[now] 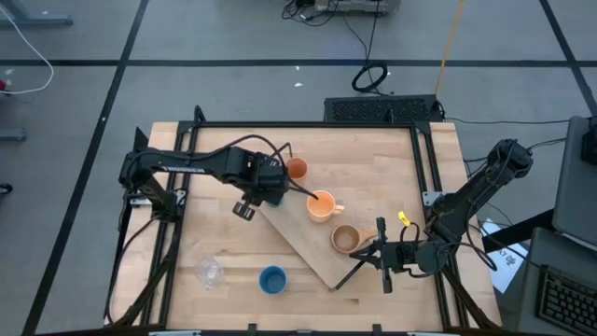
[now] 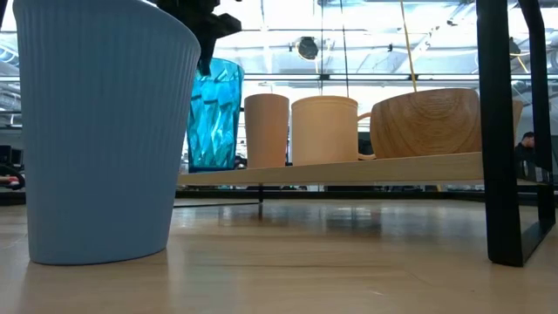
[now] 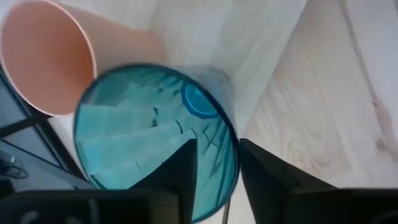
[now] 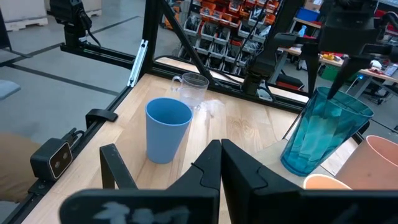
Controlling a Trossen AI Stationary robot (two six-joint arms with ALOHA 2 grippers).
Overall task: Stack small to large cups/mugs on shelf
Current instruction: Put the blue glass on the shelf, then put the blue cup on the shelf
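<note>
Left wrist view has the left pincer point(image 3: 214, 177) straddling the teal tumbler's point(image 3: 155, 134) rim, one finger inside, one outside, with a bit of gap (looks loosened, not squeezing). The tumbler stands upright at the shelf's point(image 1: 303, 245) far end, just beside the orange cup point(image 1: 296, 169). Orange mug point(image 1: 322, 205) and tan mug point(image 1: 346, 239) follow down the board. Blue cup point(image 1: 271, 279) and clear glass point(image 1: 209, 273) sit on the worktop point(image 1: 373, 159). Right pincer point(image 4: 221, 155) is pressed together, empty, by the shelf's near end.
</note>
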